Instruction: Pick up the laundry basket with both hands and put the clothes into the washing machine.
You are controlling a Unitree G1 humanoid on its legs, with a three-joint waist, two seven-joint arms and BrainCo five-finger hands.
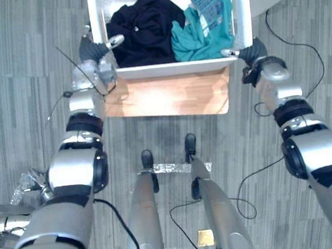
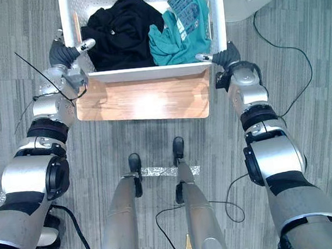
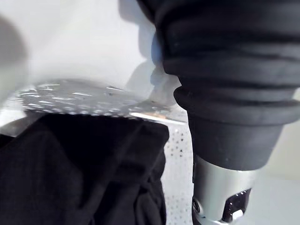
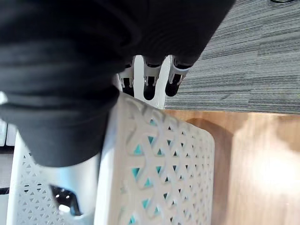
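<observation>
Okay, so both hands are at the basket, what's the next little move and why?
Probably lift straight up, both hands together and level. The left hand and right hand flank the laundry basket at its left wall and near right corner, thumbs hooked over its rim, while it seems to rest on the wooden stand, clothes inside.

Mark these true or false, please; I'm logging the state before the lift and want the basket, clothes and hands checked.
1. The laundry basket stands on the bare floor. False: a wooden top lies under it.
2. The black clothes lie to the robot's left of the teal clothes. True.
3. The left hand is at the basket's left wall, with its thumb over the rim. True.
4. The right hand hangs well away from the basket. False: it grips the basket's near right corner, with its fingers down the outside wall.
</observation>
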